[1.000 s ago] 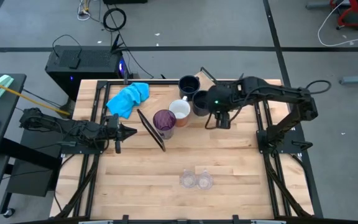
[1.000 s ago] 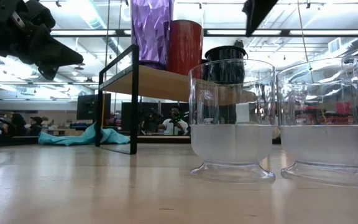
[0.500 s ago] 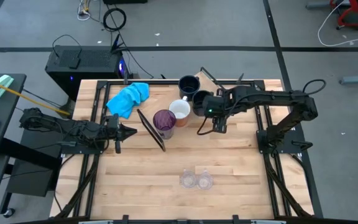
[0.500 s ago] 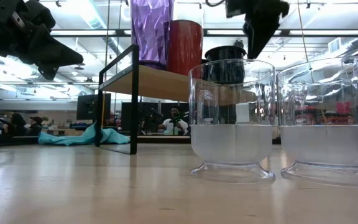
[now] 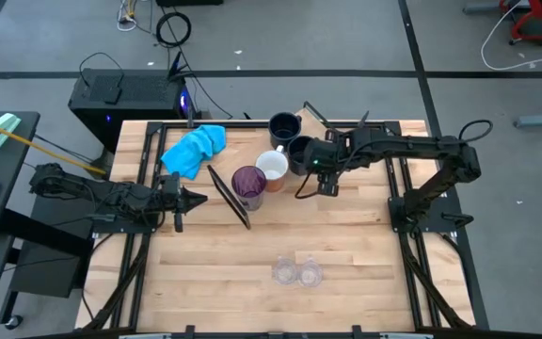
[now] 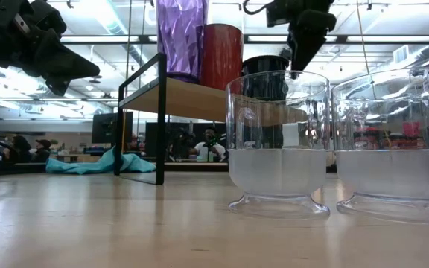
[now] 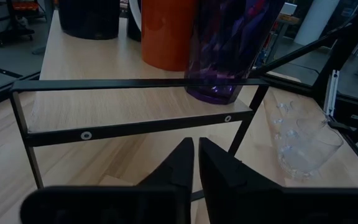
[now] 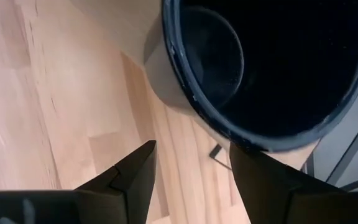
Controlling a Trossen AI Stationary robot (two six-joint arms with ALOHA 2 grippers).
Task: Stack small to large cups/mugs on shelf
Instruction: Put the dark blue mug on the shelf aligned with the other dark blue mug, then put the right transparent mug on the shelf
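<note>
Your two clear glasses (image 5: 296, 272) sit nearest, untouched on the table; farther back the right gripper (image 5: 323, 182), jaws apart and empty, hangs beside a navy mug (image 5: 300, 151) on the shelf (image 7: 104, 59) and could knock it; left gripper (image 5: 196, 199) waits closed

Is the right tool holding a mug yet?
No, the right tool is open and empty, just above the rim of a dark mug.
</note>
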